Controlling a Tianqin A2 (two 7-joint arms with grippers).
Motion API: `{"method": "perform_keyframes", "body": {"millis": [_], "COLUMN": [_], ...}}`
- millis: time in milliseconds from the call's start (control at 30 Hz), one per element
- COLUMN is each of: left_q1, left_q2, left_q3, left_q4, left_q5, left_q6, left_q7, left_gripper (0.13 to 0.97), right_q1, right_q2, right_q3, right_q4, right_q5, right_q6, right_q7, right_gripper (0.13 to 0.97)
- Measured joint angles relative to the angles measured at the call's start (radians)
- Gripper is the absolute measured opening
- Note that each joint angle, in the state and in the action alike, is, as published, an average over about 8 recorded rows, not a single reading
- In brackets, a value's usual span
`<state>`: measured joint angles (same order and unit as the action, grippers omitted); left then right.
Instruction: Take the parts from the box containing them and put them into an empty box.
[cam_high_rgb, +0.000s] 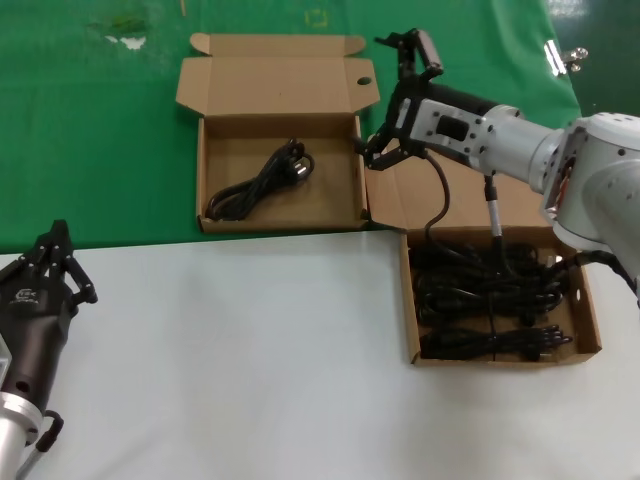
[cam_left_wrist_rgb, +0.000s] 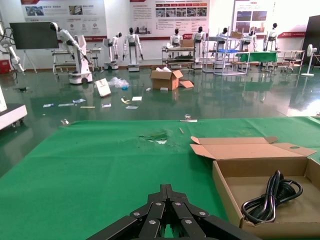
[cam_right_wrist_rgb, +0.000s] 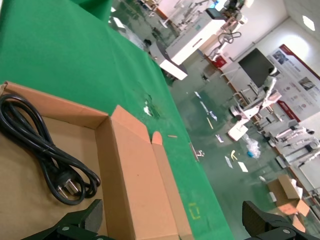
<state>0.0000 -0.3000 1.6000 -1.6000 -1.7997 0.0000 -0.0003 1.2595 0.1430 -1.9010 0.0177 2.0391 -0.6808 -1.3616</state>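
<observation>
Above the right wall of the far cardboard box (cam_high_rgb: 210, 170), the right gripper (cam_high_rgb: 398, 98) hangs with fingers spread wide and nothing between them. One black power cord (cam_high_rgb: 262, 180) lies inside that box, to the claw's left. The near box (cam_high_rgb: 593, 312), below and right of the claw, holds several bundled power cords (cam_high_rgb: 485, 300). The left gripper (cam_high_rgb: 52, 262) stays raised over the white table (cam_high_rgb: 250, 360), fingers together.

Arms: our two grippers

Our right gripper (cam_high_rgb: 402, 95) reaches forward, raised, fingers spread wide and holding nothing. Our left gripper (cam_high_rgb: 55, 262) sits parked raised at our left, fingers together.
</observation>
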Motion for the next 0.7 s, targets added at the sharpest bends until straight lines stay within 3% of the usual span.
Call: {"method": "perform_keyframes", "body": {"millis": [333,700], "left_q1": [0.000,0.000], "left_q2": [0.000,0.000], "left_q3": [0.000,0.000], "left_q4": [0.000,0.000], "left_q5": [0.000,0.000], "left_q6": [0.000,0.000], "left_q7": [0.000,0.000], "left_gripper": [0.149,0.252], "right_q1": [-0.010,-0.115], "right_q2": [0.015,0.027], "right_q3": [0.027,0.050], "right_q4": [0.005,0.137], "right_q5": [0.004,-0.016], "right_q6": [-0.015,0.043], "right_q7": [0.000,0.114], "right_gripper": [0.966,0.966]}}
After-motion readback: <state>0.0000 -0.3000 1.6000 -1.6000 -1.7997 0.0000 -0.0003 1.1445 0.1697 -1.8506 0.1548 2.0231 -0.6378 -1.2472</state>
